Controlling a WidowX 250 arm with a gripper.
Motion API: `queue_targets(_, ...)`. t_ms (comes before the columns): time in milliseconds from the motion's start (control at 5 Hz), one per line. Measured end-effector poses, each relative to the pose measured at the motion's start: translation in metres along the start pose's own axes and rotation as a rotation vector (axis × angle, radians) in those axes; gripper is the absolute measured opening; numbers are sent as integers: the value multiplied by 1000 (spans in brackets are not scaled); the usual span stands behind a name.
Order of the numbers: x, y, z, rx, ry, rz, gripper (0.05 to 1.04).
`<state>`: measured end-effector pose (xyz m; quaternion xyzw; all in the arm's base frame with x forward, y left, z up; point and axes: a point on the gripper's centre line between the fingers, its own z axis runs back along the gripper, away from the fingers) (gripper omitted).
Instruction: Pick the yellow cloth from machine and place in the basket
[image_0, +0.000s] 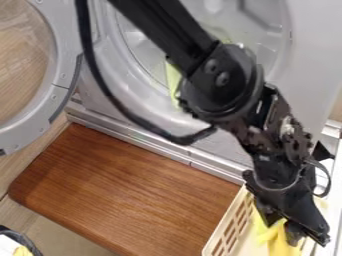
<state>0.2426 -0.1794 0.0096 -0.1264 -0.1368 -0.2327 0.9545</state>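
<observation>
The black gripper (281, 230) hangs at the lower right over the cream basket (231, 223), its two fingers apart. A bright yellow cloth (264, 235) lies in the basket beneath the gripper, part of it showing between the fingers. Whether they touch the cloth, I cannot tell. Another cloth, pale yellow-green (173, 82), hangs at the opening of the machine (137, 82), partly hidden behind the arm.
The machine's round door (61, 82) stands open at the upper left. A brown wooden board (127, 187) lies in front of the machine. At the bottom left corner is a dark-rimmed container (28, 242) with something yellow and white inside. A black cable loops beside the arm.
</observation>
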Motion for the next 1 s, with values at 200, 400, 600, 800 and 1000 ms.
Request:
queue_targets(200, 7, 2, 15, 30, -33, -19, 914)
queue_targets(400, 8, 2, 26, 41, -38, -50, 1016)
queue_targets(600, 10, 4, 44, 61, -38, -134, 1009)
queue_targets(800, 20, 3, 72, 92, -83, -213, 1005)
queue_targets(1000, 24, 3, 100, 132, -134, -217, 1004)
